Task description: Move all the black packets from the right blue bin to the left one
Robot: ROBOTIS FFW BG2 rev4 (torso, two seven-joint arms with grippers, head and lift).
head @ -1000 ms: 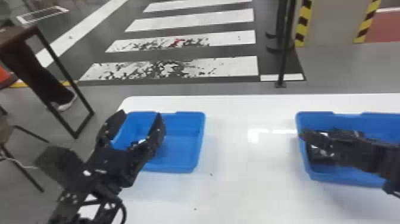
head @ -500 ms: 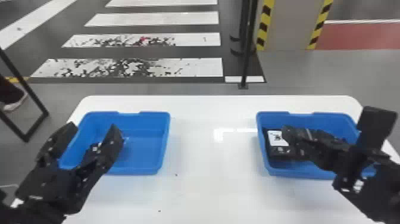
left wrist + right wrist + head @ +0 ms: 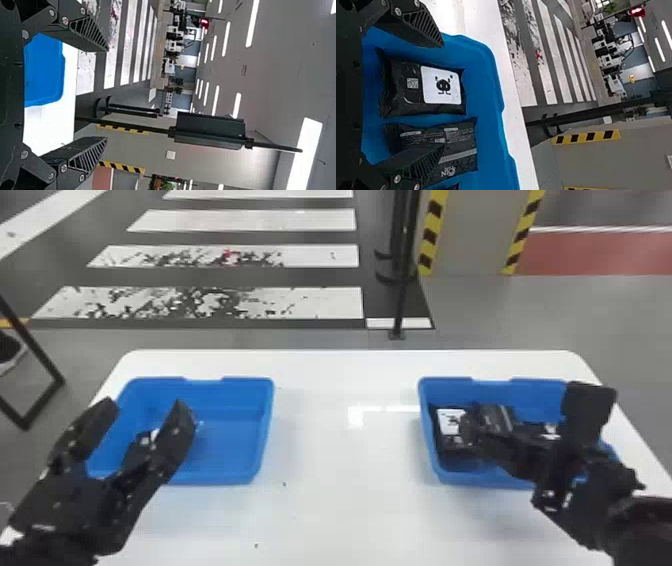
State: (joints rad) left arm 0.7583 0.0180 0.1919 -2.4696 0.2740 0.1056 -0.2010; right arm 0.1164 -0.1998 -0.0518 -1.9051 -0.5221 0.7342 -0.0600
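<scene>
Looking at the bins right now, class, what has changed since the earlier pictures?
The head view has turned rightward. Against the bins, the right gripper has shifted right, uncovering the white label on a packet; the right gripper sits slightly lower. No grasp or release shows. Both grippers stay open; the left bin and right bin keep their places on the table.

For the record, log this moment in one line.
left gripper: jaws open; right gripper: jaws open over right bin; black packets: inside bin
</scene>
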